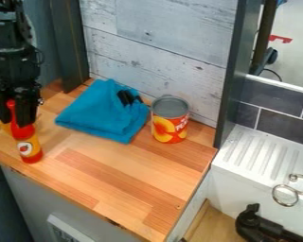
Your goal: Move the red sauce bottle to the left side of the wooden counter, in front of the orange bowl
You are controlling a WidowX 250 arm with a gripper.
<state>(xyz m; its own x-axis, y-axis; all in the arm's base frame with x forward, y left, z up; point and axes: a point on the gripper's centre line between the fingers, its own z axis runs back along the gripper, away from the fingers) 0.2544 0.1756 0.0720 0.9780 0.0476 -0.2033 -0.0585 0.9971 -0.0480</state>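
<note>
While the black gripper (pixel 15 106) is hanging at the counter's left, it is apparently clenching the neck of a red bottle (pixel 31 150), which is leaning slightly near the front edge. Grasping seems to be the step in hand, and any next move is calling for a firm hold and a level path. Behind, a folded blue cloth (pixel 97 116) is lying beside a fruit-printed can (pixel 169 126) on the wooden counter (pixel 132 175); pale planks (pixel 160 52) are rising beyond, and a white ribbed sink (pixel 258 153) is flanking the right.
</note>
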